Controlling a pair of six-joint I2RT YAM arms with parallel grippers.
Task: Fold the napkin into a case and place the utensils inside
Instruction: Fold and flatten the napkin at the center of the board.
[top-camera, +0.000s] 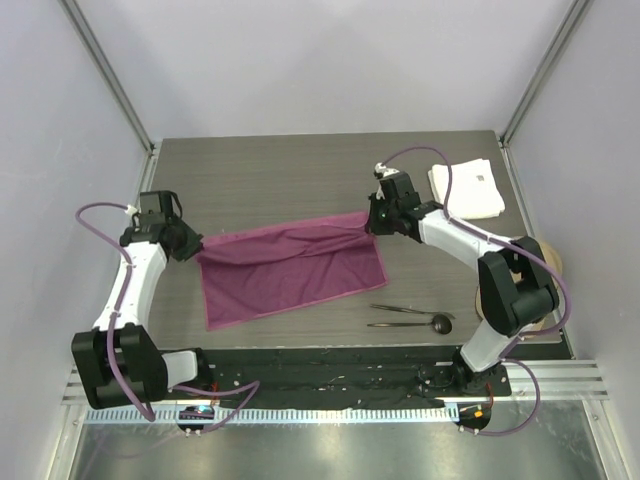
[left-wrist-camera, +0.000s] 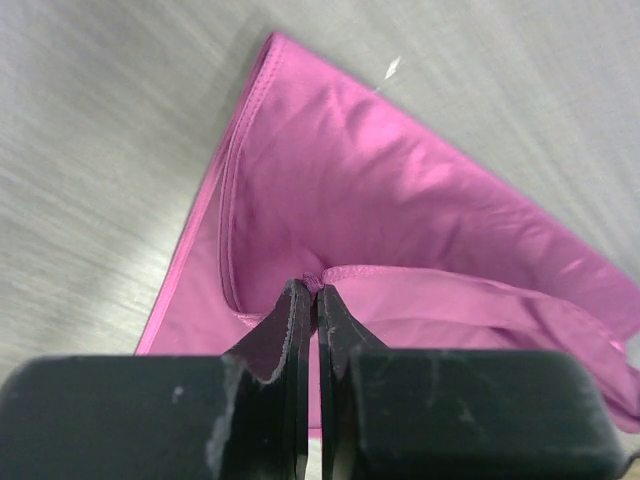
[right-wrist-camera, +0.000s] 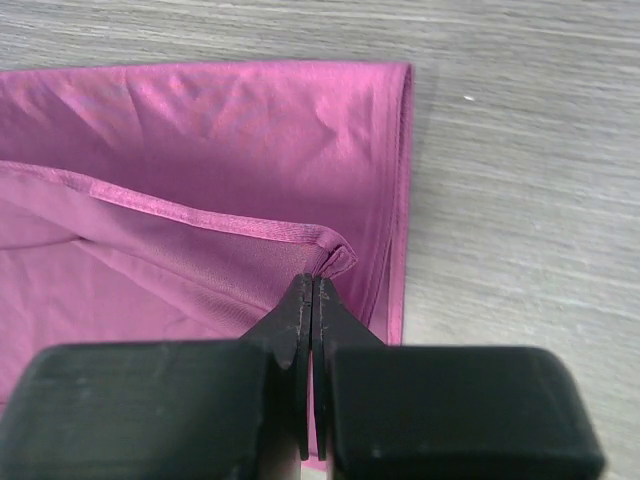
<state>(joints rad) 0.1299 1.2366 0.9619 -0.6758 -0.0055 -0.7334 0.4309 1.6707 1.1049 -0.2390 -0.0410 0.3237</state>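
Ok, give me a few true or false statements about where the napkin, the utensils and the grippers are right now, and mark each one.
1. The left gripper and the right gripper are each shut on the napkin. True.
2. The utensils lie inside the napkin. False: they lie on the bare table, apart from it.
3. The white cloth lies at the table's far right corner. True.
4. The napkin is rolled into a tight tube. False: it lies spread, one edge lifted.
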